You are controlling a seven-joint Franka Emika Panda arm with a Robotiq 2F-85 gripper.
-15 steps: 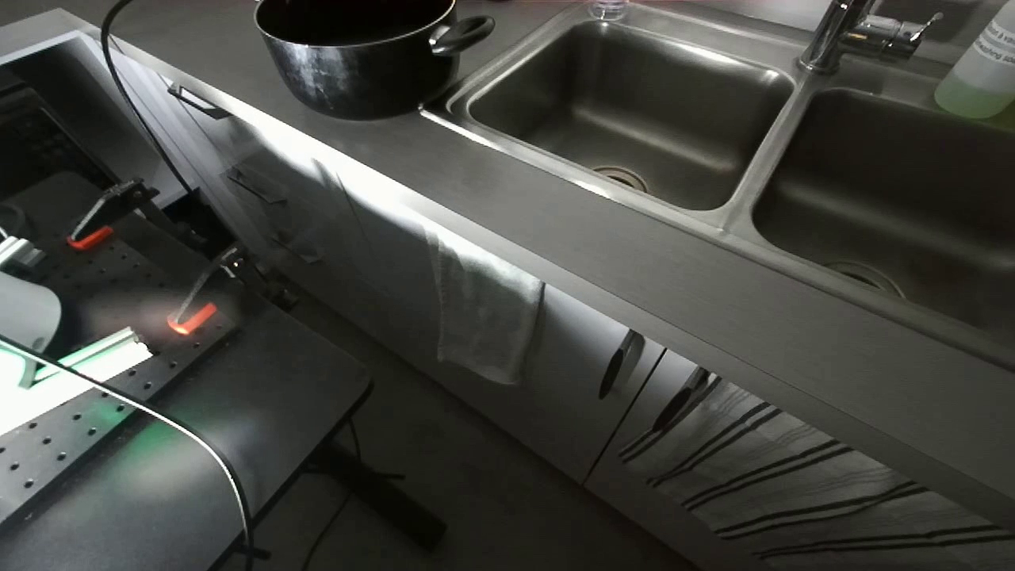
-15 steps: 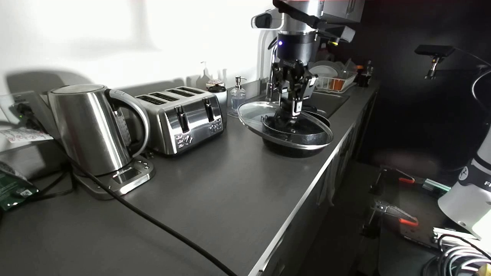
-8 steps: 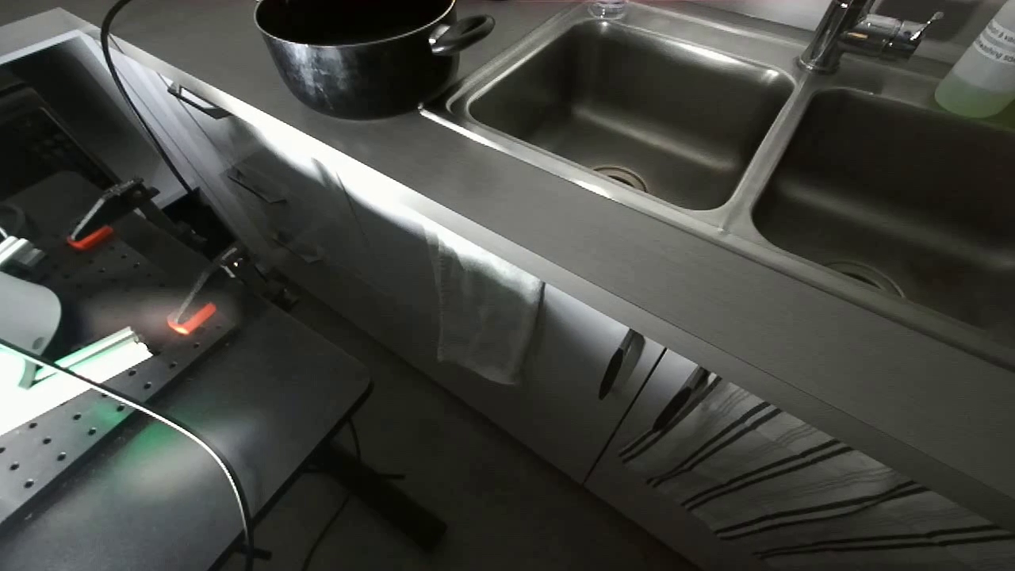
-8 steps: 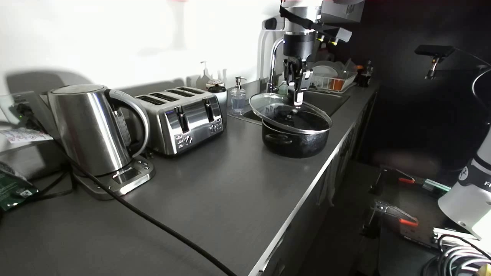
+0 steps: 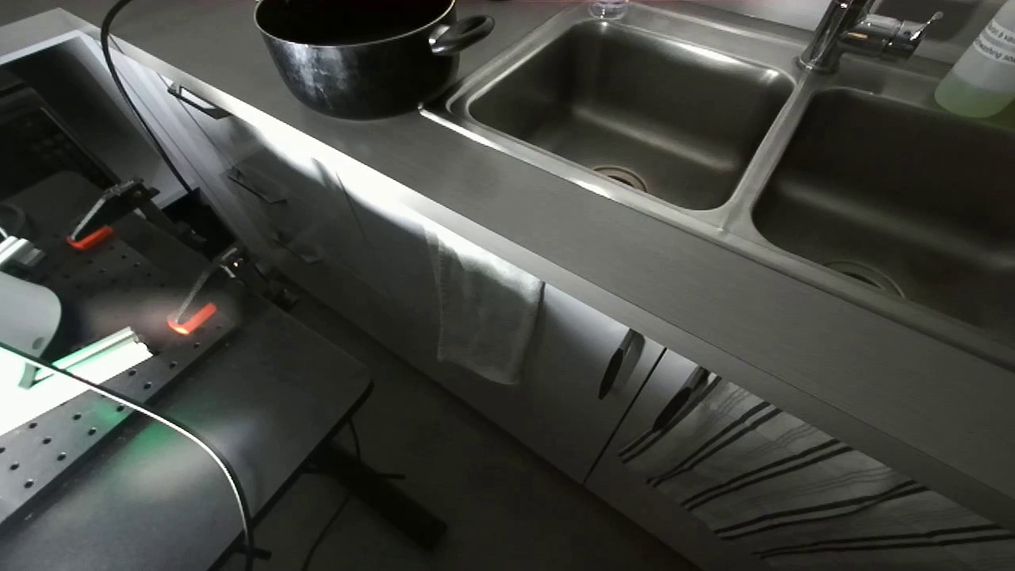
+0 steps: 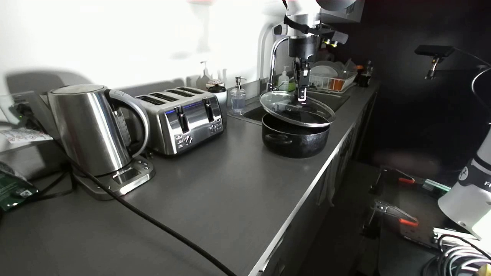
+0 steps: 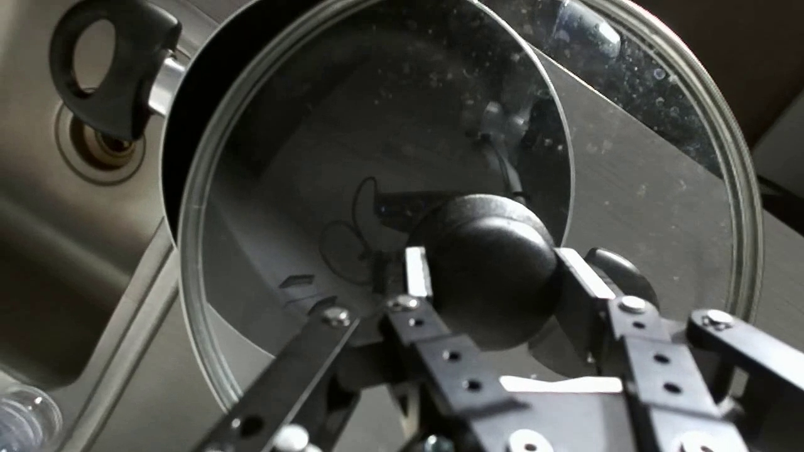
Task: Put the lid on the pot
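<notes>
The dark metal pot (image 6: 295, 142) stands on the counter beside the sink; it also shows in an exterior view (image 5: 357, 75) and under the glass in the wrist view, with one black handle (image 7: 119, 69) over the sink side. My gripper (image 6: 302, 94) is shut on the black knob (image 7: 490, 251) of the glass lid (image 6: 282, 103), with one finger on each side in the wrist view (image 7: 499, 273). The lid hangs tilted above the pot, its near right edge lower. In the wrist view the lid (image 7: 352, 125) is offset from the pot's rim, toward the right.
The steel sink (image 5: 626, 103) with its faucet (image 6: 273, 61) lies directly behind the pot. A soap dispenser (image 6: 238, 97), toaster (image 6: 184, 119) and kettle (image 6: 92, 126) line the wall side. A black cable (image 6: 168, 230) crosses the counter. The counter's front edge (image 6: 307, 199) runs close to the pot.
My gripper and the lid have moved toward the sink, up and slightly right in the exterior view. More of the pot's near side and opening shows now. The pot has not moved.
</notes>
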